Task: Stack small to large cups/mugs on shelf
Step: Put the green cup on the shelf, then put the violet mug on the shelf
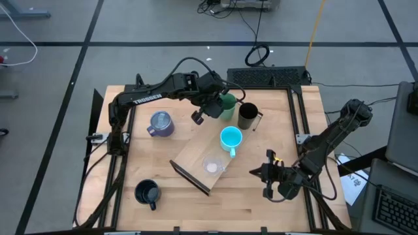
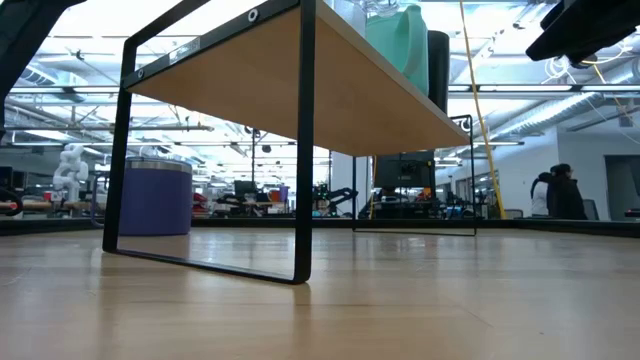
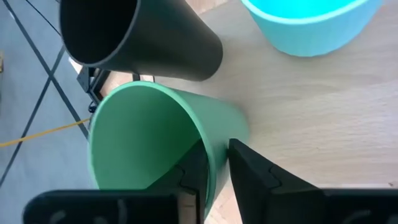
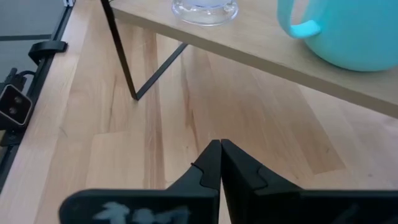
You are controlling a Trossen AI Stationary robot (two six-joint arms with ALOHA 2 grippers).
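Green cup (image 3: 155, 137) stands on the far end of the shelf (image 1: 192, 156), beside the tall black mug (image 1: 247, 116), with the cyan mug (image 1: 230, 138) and tiny clear cup (image 1: 211, 166) farther along the board. One finger of the left gripper (image 3: 208, 171) sits inside its rim and one outside, slightly parted around the wall. Right gripper (image 4: 219, 163) hovers clenched and empty over the table near the shelf.

Six cups counted: one green cup (image 1: 227, 104), one tall black mug (image 1: 247, 116), one cyan handled mug (image 1: 230, 138), one tiny clear cup (image 1: 211, 166), one purplish-grey shiny mug (image 1: 160, 123), one squat black handled mug (image 1: 147, 192). One shelf (image 1: 196, 156). Two arms, two grippers: left gripper (image 1: 208, 111), right gripper (image 1: 258, 173).
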